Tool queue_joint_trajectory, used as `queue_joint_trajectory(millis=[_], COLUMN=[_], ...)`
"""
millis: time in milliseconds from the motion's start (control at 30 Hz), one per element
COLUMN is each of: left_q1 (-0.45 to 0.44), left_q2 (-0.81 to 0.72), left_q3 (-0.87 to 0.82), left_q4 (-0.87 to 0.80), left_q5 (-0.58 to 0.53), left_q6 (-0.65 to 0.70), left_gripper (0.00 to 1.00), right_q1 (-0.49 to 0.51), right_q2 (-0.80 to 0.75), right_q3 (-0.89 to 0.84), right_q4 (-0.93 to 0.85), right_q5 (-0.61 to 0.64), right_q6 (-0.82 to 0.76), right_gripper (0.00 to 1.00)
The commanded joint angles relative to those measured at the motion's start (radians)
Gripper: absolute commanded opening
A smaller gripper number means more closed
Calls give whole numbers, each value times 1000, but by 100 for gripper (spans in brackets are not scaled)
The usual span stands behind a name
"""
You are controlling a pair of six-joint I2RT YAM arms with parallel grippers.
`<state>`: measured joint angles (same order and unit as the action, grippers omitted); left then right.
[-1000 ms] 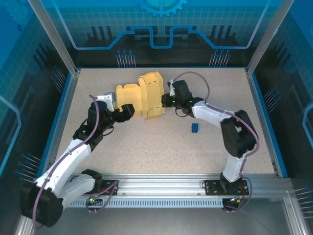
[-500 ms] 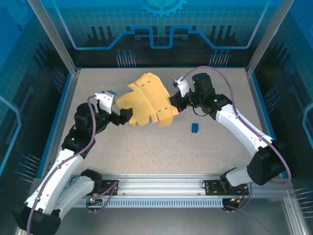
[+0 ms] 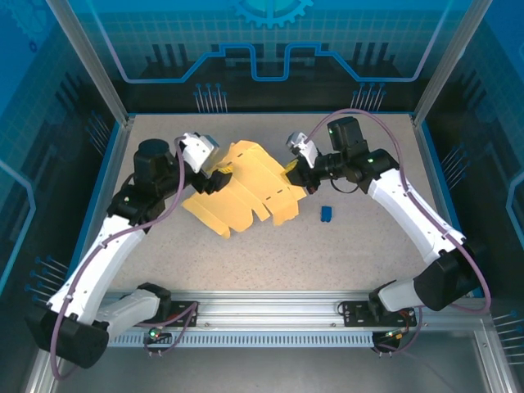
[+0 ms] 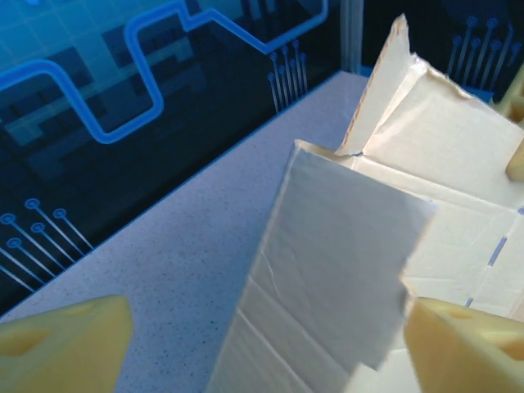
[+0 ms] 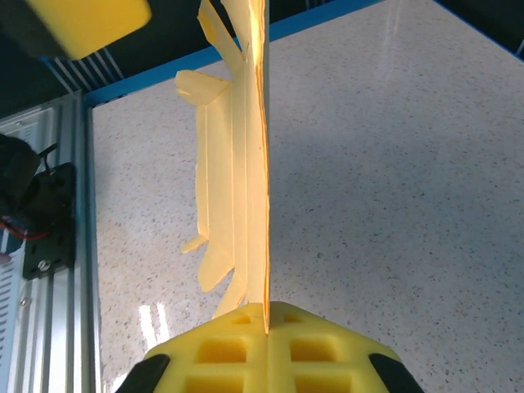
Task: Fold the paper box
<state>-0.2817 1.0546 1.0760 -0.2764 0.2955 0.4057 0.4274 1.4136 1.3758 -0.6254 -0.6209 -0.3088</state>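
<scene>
The paper box [image 3: 246,190] is a pale yellow die-cut sheet with flaps, held tilted above the middle of the table between both arms. My right gripper [image 3: 295,173] is shut on its right edge; in the right wrist view the paper box [image 5: 255,164] runs edge-on out of the closed pads of that gripper [image 5: 266,315]. My left gripper [image 3: 219,175] is at the sheet's upper left edge. In the left wrist view its gripper [image 4: 266,318] stands open, with a pale panel of the paper box [image 4: 327,270] between the widely spread fingers [image 4: 70,344].
A tiny blue object [image 3: 326,214] lies on the speckled table [image 3: 270,254] just right of the sheet, below the right gripper. Blue-edged walls close the table on the far, left and right sides. A metal rail [image 3: 270,311] with the arm bases runs along the near edge.
The sheet has turned and dropped toward the near left, still held by the right gripper. The left gripper has risen to the sheet's far-left edge, and its jaws have narrowed a little.
</scene>
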Motion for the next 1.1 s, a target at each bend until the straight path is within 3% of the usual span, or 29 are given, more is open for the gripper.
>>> queue_joint_trajectory(millis=[0, 200, 400, 533, 700, 833, 1067], left_q1=[-6, -4, 18, 39, 45, 50, 50], left_q2=[37, 113, 132, 127, 120, 93, 82], left_q3=[91, 213, 264, 263, 258, 221, 175], left_q4=[-111, -263, -310, -300, -282, -256, -226], left_q5=[107, 182, 341, 421, 469, 461, 452], left_q6=[62, 73, 33, -7, -67, -125, -298], left_gripper=[78, 61, 43, 27, 0, 0, 0], right_q1=[-28, -63, -101, -107, -105, -76, 38], right_q2=[-21, -12, 19, 25, 15, -16, -111], right_q3=[40, 60, 98, 109, 98, 75, -46], right_q4=[-46, -77, -130, -134, -70, -5, 160], right_q5=[-123, -222, -274, -276, -250, -180, 100], right_q6=[-78, -152, -197, -205, -146, -97, -64], right_gripper=[0, 0, 0, 0, 0, 2, 6])
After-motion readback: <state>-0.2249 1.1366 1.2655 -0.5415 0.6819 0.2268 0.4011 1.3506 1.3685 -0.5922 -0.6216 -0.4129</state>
